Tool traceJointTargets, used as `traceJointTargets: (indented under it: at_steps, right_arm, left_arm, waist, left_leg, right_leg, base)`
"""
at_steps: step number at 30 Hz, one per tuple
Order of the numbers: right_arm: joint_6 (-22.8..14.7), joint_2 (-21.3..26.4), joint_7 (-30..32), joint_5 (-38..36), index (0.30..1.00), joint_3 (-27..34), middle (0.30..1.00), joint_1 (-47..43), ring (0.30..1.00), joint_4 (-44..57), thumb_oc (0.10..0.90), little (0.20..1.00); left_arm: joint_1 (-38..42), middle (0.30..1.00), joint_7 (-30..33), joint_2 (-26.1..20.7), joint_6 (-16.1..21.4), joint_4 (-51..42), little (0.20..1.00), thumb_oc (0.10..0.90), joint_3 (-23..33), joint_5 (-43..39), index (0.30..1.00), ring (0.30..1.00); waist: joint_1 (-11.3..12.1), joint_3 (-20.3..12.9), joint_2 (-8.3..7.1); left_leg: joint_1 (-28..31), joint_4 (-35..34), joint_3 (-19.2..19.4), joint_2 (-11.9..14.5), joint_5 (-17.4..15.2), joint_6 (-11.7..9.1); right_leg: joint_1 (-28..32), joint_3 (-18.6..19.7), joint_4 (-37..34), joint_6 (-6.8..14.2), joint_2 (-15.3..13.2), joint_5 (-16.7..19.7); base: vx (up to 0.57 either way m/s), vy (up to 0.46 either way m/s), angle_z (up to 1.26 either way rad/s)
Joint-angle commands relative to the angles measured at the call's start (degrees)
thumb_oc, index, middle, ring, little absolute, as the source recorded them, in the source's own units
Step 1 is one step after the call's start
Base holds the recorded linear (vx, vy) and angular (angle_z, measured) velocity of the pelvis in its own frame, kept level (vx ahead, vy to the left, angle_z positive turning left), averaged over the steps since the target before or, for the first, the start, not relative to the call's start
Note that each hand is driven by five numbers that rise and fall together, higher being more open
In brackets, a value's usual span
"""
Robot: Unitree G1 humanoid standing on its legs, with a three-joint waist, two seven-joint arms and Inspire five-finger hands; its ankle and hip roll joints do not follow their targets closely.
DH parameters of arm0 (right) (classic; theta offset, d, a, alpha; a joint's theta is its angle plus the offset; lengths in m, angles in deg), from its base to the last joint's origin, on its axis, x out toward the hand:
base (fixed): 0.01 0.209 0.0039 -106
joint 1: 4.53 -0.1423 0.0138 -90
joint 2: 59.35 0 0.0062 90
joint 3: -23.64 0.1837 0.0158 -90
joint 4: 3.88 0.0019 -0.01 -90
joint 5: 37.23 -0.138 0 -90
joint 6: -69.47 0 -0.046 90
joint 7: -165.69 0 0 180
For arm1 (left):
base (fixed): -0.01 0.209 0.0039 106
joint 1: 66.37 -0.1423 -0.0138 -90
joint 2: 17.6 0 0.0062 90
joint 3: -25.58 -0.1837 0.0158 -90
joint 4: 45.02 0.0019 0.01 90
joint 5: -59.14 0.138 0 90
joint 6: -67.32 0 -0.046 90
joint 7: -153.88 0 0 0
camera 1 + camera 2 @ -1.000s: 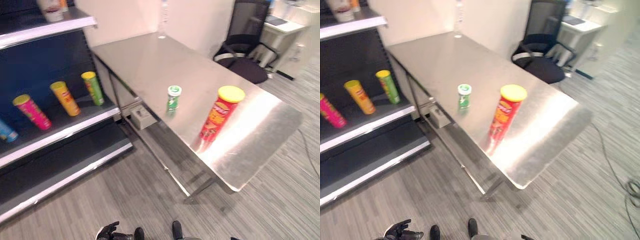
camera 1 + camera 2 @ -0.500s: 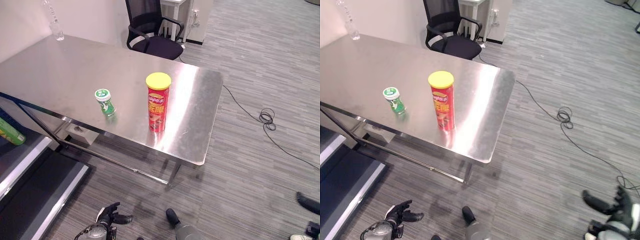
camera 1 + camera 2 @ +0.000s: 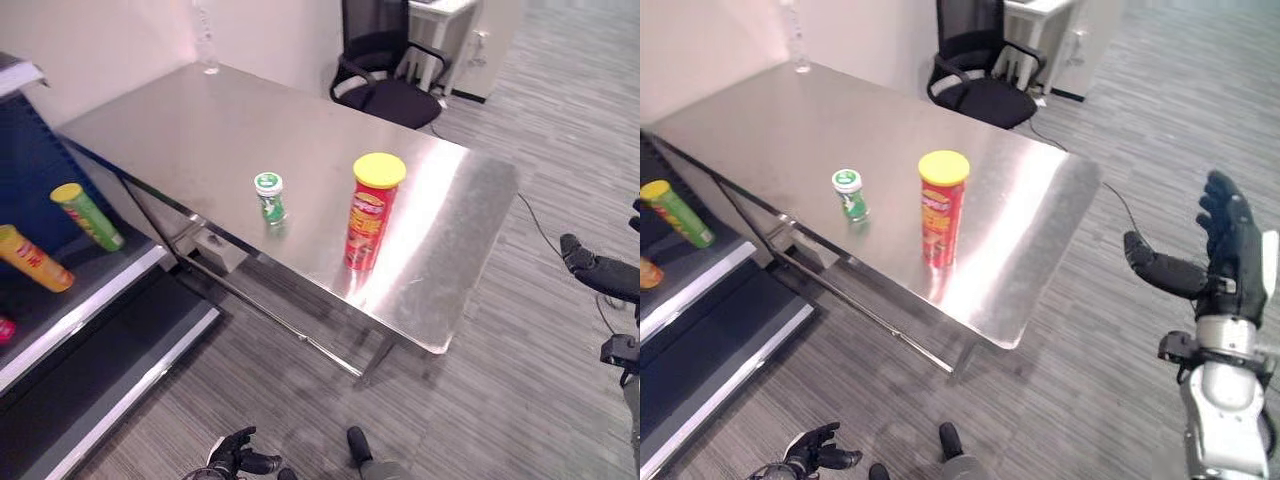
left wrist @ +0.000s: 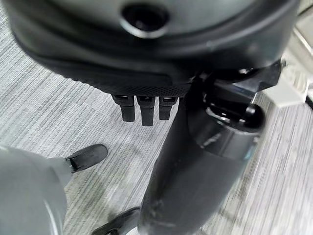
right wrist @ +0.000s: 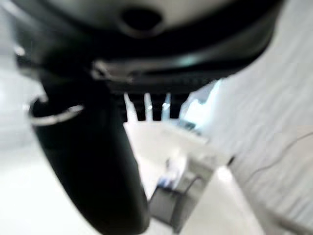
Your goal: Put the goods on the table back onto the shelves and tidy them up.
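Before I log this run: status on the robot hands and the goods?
Right robot hand open, raised, off the table. Left robot hand open, low by the floor. Red can and green jar upright on table, untouched. Nothing in the way.

The camera's aim differs from half a second ago: the whole scene sits further right in the eye views, so the shelves (image 3: 90, 300) on the left show more of themselves again, with the green can (image 3: 88, 216) and the orange can (image 3: 35, 259) back in sight on the shelf board. That is the head moving; the red can (image 3: 372, 213) and the small green bottle (image 3: 269, 197) keep their places on the table (image 3: 200, 120).

The right hand (image 3: 1223, 250) is now raised high at the right, off the table's near right corner, fingers straight and thumb held out, empty; half a second ago it was lower, at the lower right edge of the view.
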Motion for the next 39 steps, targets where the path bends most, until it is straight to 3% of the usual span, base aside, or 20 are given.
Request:
traceJointTargets:
  at_steps: [1,11,23,39]
  right_arm:
    - [-5.9,3.2,-3.3,-5.8,0.900,2.3,0.900,-7.7,0.900,3.5,0.800,0.900]
    - [-3.8,2.6,-11.9,-13.3,0.900,-3.7,0.900,-10.2,0.900,6.3,0.800,0.900]
    - [-2.9,-0.4,-14.3,-16.0,0.900,-1.6,0.900,-8.8,0.900,6.4,0.800,0.900]
    - [-2.0,-3.0,-14.6,-14.1,0.900,-1.7,0.900,-8.8,0.900,6.4,0.800,0.900]
  left_arm:
    - [1.2,0.900,-1.2,-4.6,3.0,-0.5,0.900,0.800,-0.5,1.4,0.900,0.900]
    - [-0.3,0.900,-2.2,-3.8,3.1,0.0,0.900,0.800,-0.1,2.1,0.900,0.900]
    - [-1.3,0.900,-2.6,-3.2,3.1,0.4,0.900,0.800,0.2,2.8,0.900,0.900]
    - [-1.0,0.900,-2.6,-3.1,3.1,0.2,0.900,0.800,0.5,3.2,0.900,0.900]
  waist:
    - [2.6,-3.2,-2.60]
    - [5.3,-4.0,-2.84]
    - [6.4,-5.0,-2.78]
    - [6.7,-5.4,-2.82]
  left_leg:
    - [1.8,1.9,0.2,0.6,-6.9,-1.9]
    - [1.9,2.2,-1.7,0.5,-6.9,-2.2]
    - [1.8,1.9,-2.8,0.8,-6.8,-2.4]
    - [1.6,2.1,-2.8,0.8,-6.9,-2.3]
  right_leg:
    - [-3.6,1.3,2.4,5.3,-2.9,-0.1]
    - [-1.5,-2.4,1.9,5.3,-4.3,-1.3]
    - [-0.2,-4.9,1.9,4.9,-4.7,-2.2]
    - [0.1,-5.0,1.8,4.8,-4.7,-2.4]
  base:
    - [0.05,-0.035,0.19]
    - [0.03,-0.031,0.26]
    - [0.01,-0.010,0.06]
    - [0.00,-0.001,0.00]
